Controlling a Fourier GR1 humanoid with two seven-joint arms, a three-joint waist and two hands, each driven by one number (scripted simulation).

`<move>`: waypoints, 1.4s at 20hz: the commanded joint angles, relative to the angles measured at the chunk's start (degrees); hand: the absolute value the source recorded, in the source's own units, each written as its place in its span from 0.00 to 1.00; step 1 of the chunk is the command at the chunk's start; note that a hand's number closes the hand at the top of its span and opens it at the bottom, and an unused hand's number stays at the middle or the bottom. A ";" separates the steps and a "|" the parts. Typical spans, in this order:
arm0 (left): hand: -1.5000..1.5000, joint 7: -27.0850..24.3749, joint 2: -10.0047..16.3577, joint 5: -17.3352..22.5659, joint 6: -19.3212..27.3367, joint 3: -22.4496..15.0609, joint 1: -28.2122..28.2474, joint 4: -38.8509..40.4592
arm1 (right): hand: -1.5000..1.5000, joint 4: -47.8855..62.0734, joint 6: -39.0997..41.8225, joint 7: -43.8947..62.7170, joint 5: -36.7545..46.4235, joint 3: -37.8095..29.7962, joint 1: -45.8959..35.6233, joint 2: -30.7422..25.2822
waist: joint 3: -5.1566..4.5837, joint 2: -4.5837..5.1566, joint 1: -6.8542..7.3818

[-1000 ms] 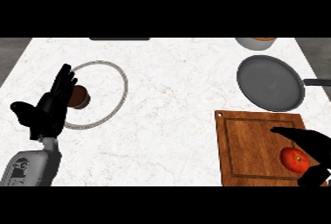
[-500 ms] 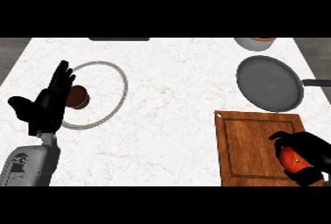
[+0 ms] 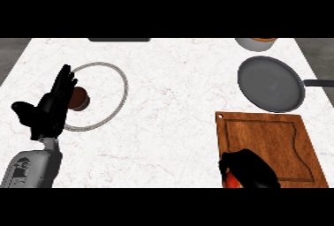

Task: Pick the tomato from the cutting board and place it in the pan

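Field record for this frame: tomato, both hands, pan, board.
tomato: mostly hidden, red sliver showing under right hand
right hand: curled round tomato, at cutting board's near left corner
cutting board: nothing else on it
pan: empty, beyond board
left hand: open, resting at view's left
lid: flat on counter by left hand

bright, even light; faint shadows, perhaps lit from overhead.

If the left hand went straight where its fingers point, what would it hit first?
Probably the rim of the lid, just beyond the left hand; past it only bare counter shows. Height is unclear; it might pass over.
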 commanded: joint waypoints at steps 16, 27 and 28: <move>0.50 0.75 0.44 0.45 -1.16 0.73 1.04 -2.59 | 1.00 -27.67 -6.16 8.73 -12.89 -13.84 -4.87 10.86 | 0.31 0.49 0.59; 0.50 -0.85 -1.82 -1.99 -0.16 -1.66 0.18 -0.64 | 1.00 6.31 -12.40 1.64 -25.96 -39.22 -28.10 2.46 | 0.35 0.91 1.37; 0.50 -2.23 -1.81 -0.67 -0.85 -0.70 2.55 -1.85 | 1.00 8.36 -13.05 1.52 -25.50 -39.80 -29.72 1.09 | 0.33 0.73 1.40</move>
